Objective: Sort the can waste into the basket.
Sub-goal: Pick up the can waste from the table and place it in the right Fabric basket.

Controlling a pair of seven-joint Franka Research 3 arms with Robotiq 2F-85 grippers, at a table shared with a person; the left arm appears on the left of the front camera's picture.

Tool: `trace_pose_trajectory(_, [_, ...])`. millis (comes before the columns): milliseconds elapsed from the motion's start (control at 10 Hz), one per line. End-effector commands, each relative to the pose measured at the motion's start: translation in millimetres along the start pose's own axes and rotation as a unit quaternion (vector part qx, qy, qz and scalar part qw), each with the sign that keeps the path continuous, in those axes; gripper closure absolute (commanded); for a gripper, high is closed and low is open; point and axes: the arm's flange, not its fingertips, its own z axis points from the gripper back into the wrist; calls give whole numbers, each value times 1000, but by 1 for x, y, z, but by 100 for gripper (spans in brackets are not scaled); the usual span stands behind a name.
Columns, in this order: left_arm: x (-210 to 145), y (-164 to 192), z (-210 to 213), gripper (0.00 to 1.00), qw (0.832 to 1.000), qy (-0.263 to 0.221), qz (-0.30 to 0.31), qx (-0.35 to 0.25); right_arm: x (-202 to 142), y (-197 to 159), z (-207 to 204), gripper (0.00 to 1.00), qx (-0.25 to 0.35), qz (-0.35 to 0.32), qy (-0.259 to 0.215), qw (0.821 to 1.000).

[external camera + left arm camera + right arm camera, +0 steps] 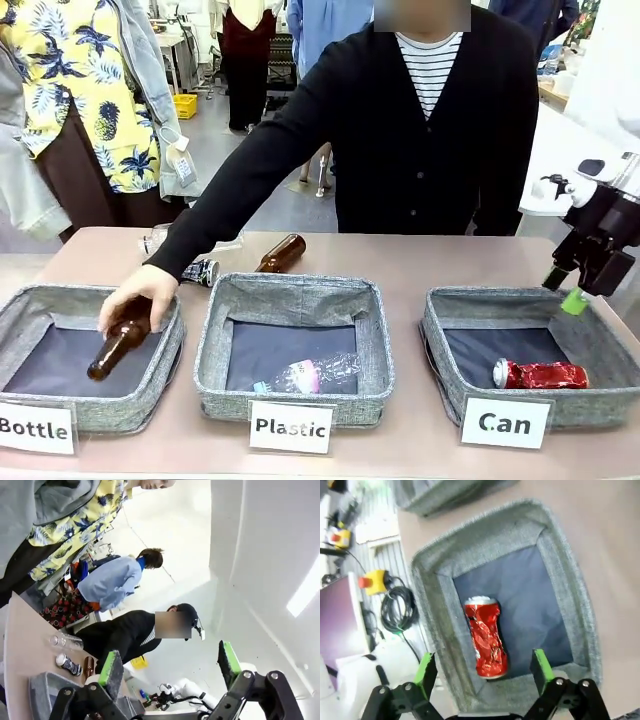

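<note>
Basket (434,340) marked Can, lower right in the front view, holds the red can (541,375); the right hand (585,285) hangs over its far rim. The black can (201,272) lies on its side on the desk (420,260), centre left, beside a person's sleeve (260,180), well apart from that hand. Left wrist view: left hand (170,666) wide open, empty, black can lower left, so that arm looks nearer. Right wrist view: right hand spread wide, empty, red can lengthwise between its fingers, untouched.
</note>
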Motion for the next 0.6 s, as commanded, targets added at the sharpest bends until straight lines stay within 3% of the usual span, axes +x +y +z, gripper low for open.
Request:
trace_pose_trajectory(0, [-7, 2, -16, 0, 1000, 30, 0, 3, 4, 0, 18, 0, 58, -88, -64, 992])
trace_pose_trajectory(100, [-13, 3, -23, 0, 999, 43, 2, -1, 1, 0, 33, 0, 171, -184, -146, 957])
trace_pose_trajectory(200, [-20, 3, -31, 0, 998, 65, 2, 0, -1, -1, 49, 0, 267, -288, -252, 885])
trace_pose_trajectory(300, [-35, 4, -44, 0, 995, 104, -1, 5, -4, -6, 58, 0, 301, -390, -320, 809])
trace_pose_trajectory(400, [-54, 9, -59, 0, 989, 143, -8, 24, -12, -16, 64, 0, 321, -471, -359, 739])
trace_pose_trajectory(500, [-79, 13, -79, 0, 982, 189, -9, 28, -24, -27, 70, 0, 364, -529, -406, 651])
